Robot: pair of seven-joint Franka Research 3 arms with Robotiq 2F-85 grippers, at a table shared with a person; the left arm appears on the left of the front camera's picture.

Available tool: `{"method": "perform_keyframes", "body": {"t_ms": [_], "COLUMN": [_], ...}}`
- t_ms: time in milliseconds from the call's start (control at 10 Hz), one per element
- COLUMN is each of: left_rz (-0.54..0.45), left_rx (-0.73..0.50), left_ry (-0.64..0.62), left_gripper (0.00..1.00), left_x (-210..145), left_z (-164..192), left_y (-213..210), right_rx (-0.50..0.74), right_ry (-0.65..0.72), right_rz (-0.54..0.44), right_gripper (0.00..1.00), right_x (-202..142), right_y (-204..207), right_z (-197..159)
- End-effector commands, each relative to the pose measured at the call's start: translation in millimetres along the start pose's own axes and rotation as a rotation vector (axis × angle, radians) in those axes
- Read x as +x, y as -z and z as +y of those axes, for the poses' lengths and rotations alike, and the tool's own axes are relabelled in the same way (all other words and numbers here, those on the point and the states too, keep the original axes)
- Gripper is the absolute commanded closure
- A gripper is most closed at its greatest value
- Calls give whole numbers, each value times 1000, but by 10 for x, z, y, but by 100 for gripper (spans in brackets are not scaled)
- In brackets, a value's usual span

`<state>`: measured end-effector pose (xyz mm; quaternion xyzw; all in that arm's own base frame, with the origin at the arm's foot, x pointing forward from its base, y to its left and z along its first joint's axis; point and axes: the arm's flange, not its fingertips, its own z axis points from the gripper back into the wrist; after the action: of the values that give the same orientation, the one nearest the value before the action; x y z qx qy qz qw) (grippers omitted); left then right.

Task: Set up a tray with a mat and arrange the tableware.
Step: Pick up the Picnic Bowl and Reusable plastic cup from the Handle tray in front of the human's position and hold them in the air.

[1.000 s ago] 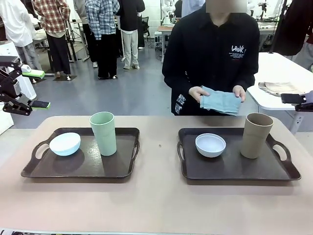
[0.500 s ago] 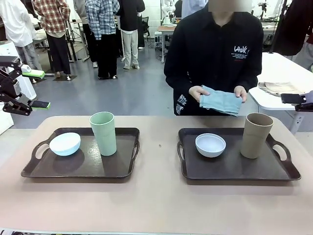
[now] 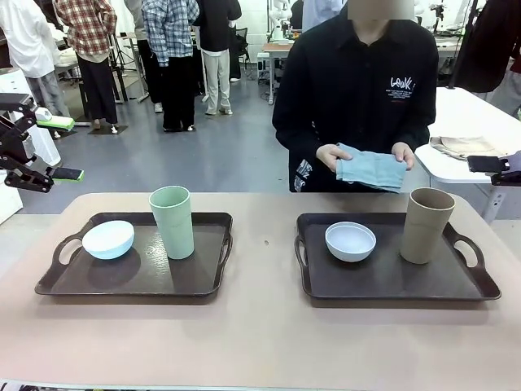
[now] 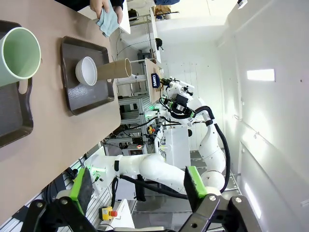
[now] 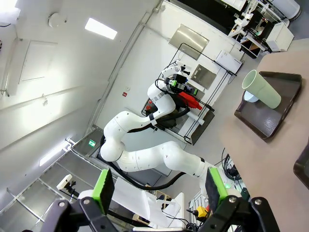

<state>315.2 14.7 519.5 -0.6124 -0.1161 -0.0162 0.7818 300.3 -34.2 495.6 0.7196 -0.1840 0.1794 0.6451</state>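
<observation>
2 glossy dark brown trays with cut-out handles sit side by side on the tan table (image 3: 260, 334). The left tray (image 3: 203, 281) holds a round, matte pale blue bowl (image 3: 107, 239) near a tall pale green cup (image 3: 172, 221). The right tray (image 3: 383, 281) holds a white-grey bowl (image 3: 351, 241) and, apart from it, an upright tan cup (image 3: 426, 226). Across the table a person (image 3: 326, 98) holds a folded blue-grey cloth (image 3: 370, 169), a hand (image 3: 328, 155) at one end, the other hand (image 3: 401, 152) opposite. White print (image 3: 398, 84) on the black shirt (image 3: 366, 114) reads something like "LOOK". The left gripper (image 3: 62, 148) hangs beyond the table's left side, fingers spread; the right gripper (image 5: 159, 188) is spread wide too
</observation>
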Motion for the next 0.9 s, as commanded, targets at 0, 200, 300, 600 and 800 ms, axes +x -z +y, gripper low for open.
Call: {"method": "perform_keyframes", "body": {"t_ms": [0,200,300,600,800], "left_rz": [-5,0,-37,-4,45], "left_rx": [-21,0,113,400,612], "left_ry": [25,0,176,550,599], "left_gripper": [0,0,0,0,0], "left_x": [-5,0,77,211,429], "left_z": [12,0,-397,-1370,-1872], "left_y": [9,0,120,767,1409], "right_rx": [22,0,-209,-238,-450], "right_ry": [-17,0,-175,-375,-406], "right_rz": [-17,0,144,305,250], "right_gripper": [0,0,0,0,0], "right_x": [1,0,211,1020,1323], "right_y": [43,0,-20,-787,-1316], "right_z": [4,0,129,322,145]}}
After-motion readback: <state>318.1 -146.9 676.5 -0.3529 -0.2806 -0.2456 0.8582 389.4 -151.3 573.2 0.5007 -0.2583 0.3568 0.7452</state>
